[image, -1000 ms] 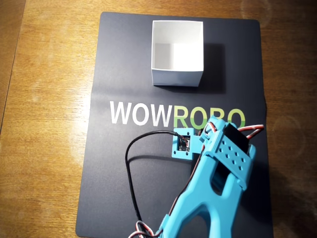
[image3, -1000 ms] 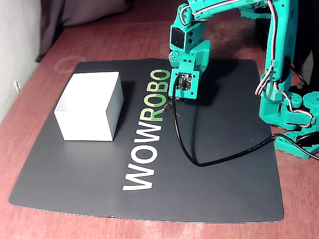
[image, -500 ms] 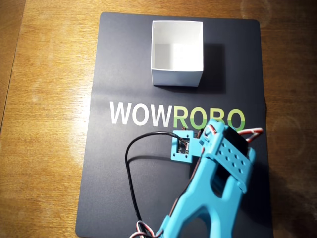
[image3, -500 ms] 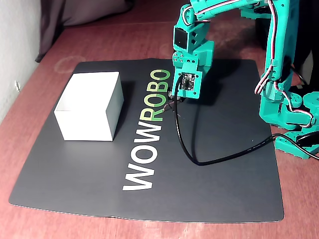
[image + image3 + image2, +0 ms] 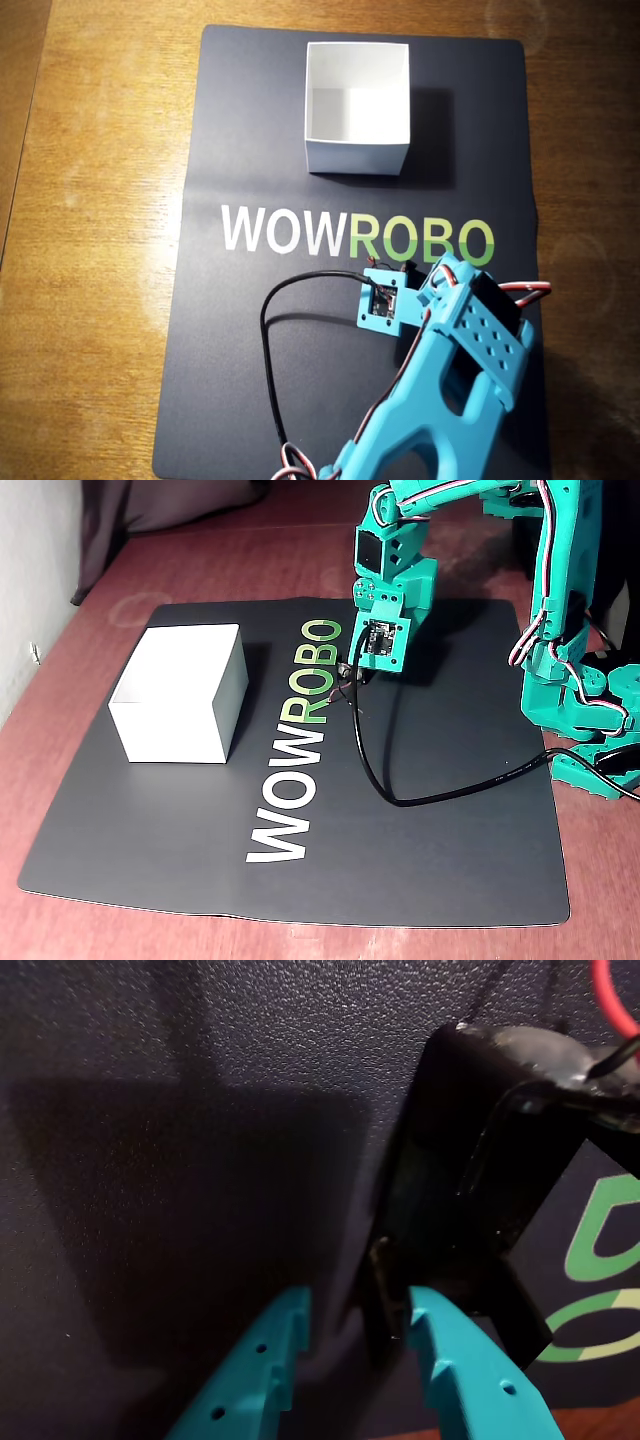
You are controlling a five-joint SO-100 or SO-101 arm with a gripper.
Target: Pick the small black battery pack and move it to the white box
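Observation:
The small black battery pack (image 5: 480, 1180) fills the right of the wrist view, lying on the dark mat with red and black wires at its far end. My teal gripper (image 5: 357, 1300) is low over the mat, its jaws narrowly open around the pack's near end. The pack touches the right finger (image 5: 460, 1370), and a small gap shows at the left finger (image 5: 260, 1360). In the overhead view the wrist hides the gripper (image 5: 398, 272) and most of the pack. The white box (image 5: 355, 105) stands open and empty at the mat's far edge, and shows on the left in the fixed view (image 5: 180, 695).
A black mat (image 5: 250, 380) printed WOWROBO lies on a wooden table. A black cable (image 5: 268, 330) loops from the wrist camera across the mat. The arm's base (image 5: 580, 710) stands at the mat's right edge in the fixed view.

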